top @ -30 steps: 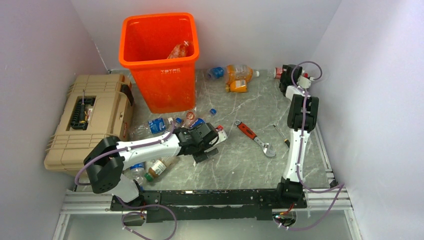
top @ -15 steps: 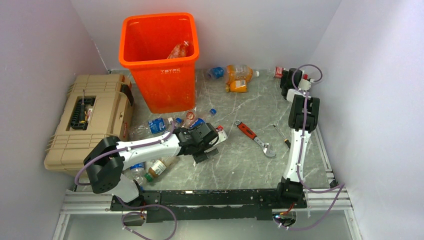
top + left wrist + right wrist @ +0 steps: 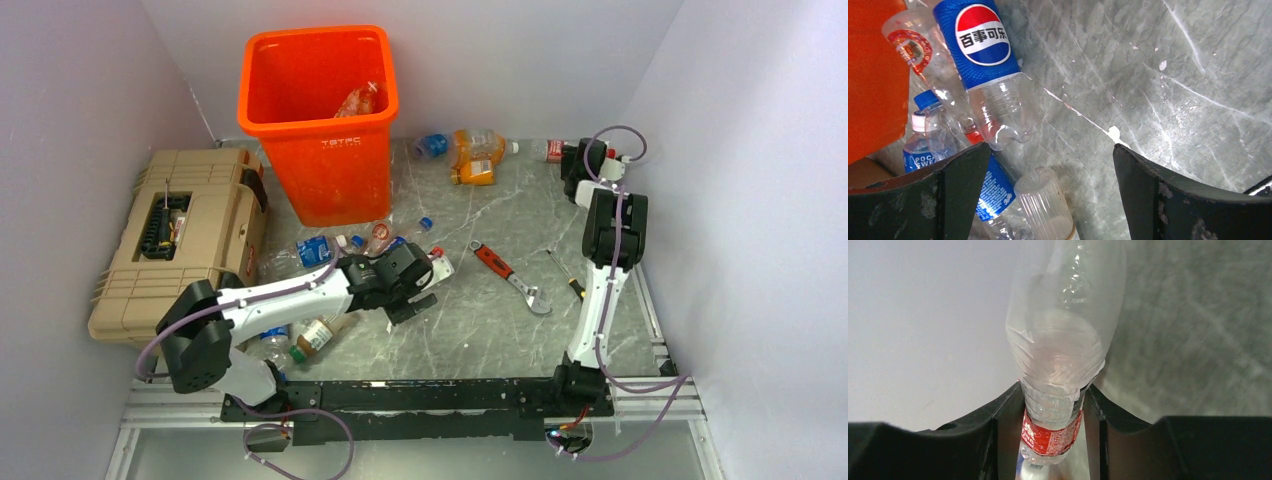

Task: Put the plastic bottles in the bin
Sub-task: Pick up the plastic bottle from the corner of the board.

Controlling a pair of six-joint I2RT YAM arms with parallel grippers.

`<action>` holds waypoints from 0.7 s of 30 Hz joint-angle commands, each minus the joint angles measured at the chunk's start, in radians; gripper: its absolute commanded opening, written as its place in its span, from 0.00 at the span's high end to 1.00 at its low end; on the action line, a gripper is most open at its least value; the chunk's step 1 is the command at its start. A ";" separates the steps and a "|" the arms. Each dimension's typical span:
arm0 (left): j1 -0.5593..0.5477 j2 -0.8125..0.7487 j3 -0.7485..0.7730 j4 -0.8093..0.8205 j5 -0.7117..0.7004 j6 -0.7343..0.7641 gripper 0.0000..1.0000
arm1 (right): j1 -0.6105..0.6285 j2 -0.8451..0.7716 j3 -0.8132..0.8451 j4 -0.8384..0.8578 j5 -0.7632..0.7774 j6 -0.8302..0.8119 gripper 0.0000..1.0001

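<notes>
The orange bin stands at the back left with a bottle inside it. In the back right corner my right gripper is shut on a clear bottle with a red label, lying by the wall. My left gripper hangs open low over a heap of bottles in front of the bin. A Pepsi bottle lies just beyond its fingers and a clear ribbed bottle lies between them, untouched. Two orange bottles and a blue-capped one lie at the back.
A tan toolbox sits left of the bin. A red-handled wrench and a screwdriver lie on the marble floor between the arms. More bottles lie under the left arm. Walls close in the left, back and right.
The right gripper's jaws have closed onto the red-labelled bottle. The left arm has shifted slightly left, its jaws still wide.
</notes>
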 commanded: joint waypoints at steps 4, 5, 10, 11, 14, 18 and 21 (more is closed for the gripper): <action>-0.002 -0.133 0.018 0.048 0.036 -0.030 0.02 | 0.107 -0.387 -0.155 0.042 0.028 -0.202 0.67; -0.002 -0.150 0.013 0.056 0.033 -0.035 0.02 | 0.129 -0.439 -0.190 0.049 0.036 -0.228 0.67; -0.002 -0.254 -0.018 0.121 0.041 -0.035 0.02 | 0.266 -0.739 -0.446 0.128 0.091 -0.345 0.69; -0.001 -0.279 -0.030 0.143 0.051 -0.033 0.02 | 0.301 -0.806 -0.513 0.158 0.112 -0.375 0.69; -0.002 -0.381 -0.084 0.227 0.090 -0.027 0.01 | 0.423 -1.012 -0.736 0.216 0.166 -0.472 0.69; -0.002 -0.530 -0.154 0.325 0.156 -0.021 0.01 | 0.615 -1.333 -0.986 0.211 0.264 -0.637 0.70; -0.002 -0.620 -0.195 0.392 0.190 -0.022 0.01 | 0.718 -1.538 -1.098 0.091 0.241 -0.713 0.70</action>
